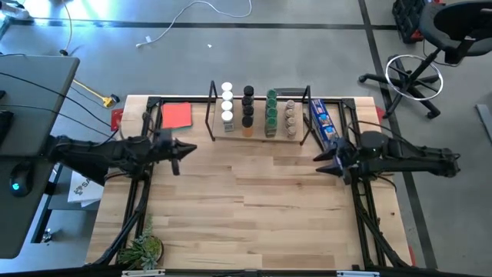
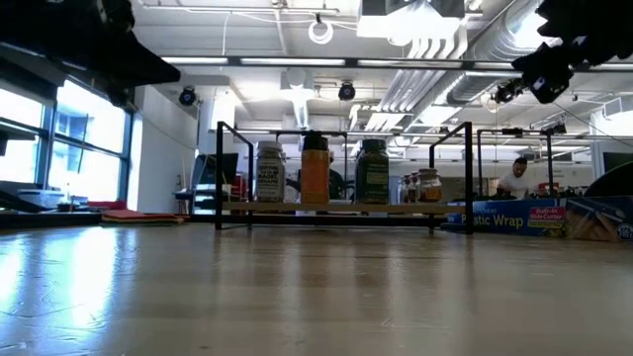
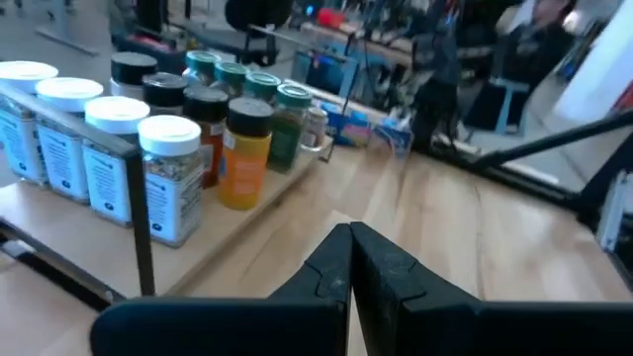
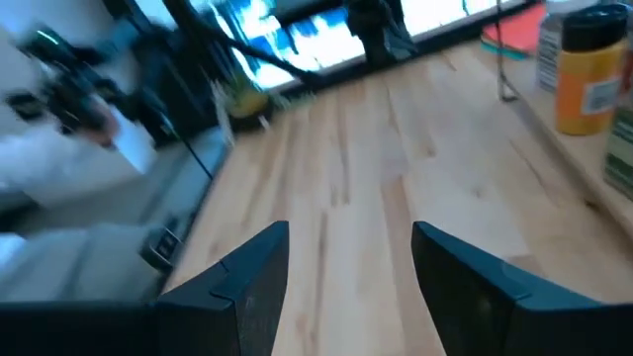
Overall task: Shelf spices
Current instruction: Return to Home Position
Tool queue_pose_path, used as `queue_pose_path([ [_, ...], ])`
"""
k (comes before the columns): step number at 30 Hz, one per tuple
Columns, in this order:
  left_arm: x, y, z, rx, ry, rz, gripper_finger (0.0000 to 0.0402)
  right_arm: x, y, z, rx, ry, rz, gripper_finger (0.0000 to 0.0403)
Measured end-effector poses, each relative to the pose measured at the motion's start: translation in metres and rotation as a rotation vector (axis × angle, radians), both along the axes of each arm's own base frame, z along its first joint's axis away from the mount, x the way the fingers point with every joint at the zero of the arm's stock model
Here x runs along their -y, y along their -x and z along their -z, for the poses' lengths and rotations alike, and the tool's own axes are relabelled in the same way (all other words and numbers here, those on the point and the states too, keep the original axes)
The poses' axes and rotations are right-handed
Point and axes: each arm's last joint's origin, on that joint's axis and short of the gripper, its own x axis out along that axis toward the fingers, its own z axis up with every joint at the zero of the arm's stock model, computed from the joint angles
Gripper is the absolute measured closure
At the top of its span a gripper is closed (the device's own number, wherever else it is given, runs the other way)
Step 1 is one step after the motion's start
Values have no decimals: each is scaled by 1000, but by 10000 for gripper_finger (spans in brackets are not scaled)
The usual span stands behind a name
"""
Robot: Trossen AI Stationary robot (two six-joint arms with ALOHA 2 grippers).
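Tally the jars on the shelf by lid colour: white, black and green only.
White-lidded jars: 4
Black-lidded jars: 4
Green-lidded jars: 4
Total: 12. The silvery-lidded row is not one of the colours asked for, so it is left out.

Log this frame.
left gripper: shut, empty, shelf's left | right gripper: open, empty, shelf's right | spice jars: four rows on shelf

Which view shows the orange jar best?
Left wrist view: the orange jar stands close, black lid and label plain. High view shows it small, from above; low view, head-on on the shelf; right wrist view, off near the frame's edge.
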Motion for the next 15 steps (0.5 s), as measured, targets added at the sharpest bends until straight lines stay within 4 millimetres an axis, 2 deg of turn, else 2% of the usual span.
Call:
queue_pose_path([
  [8, -2, 23, 24, 125, 54, 53, 399, -1, 8, 32, 130, -72, 9, 197],
  [15, -2, 26, 51, 143, 44, 57, 399, -3, 4, 55, 277, -117, -70, 197],
])
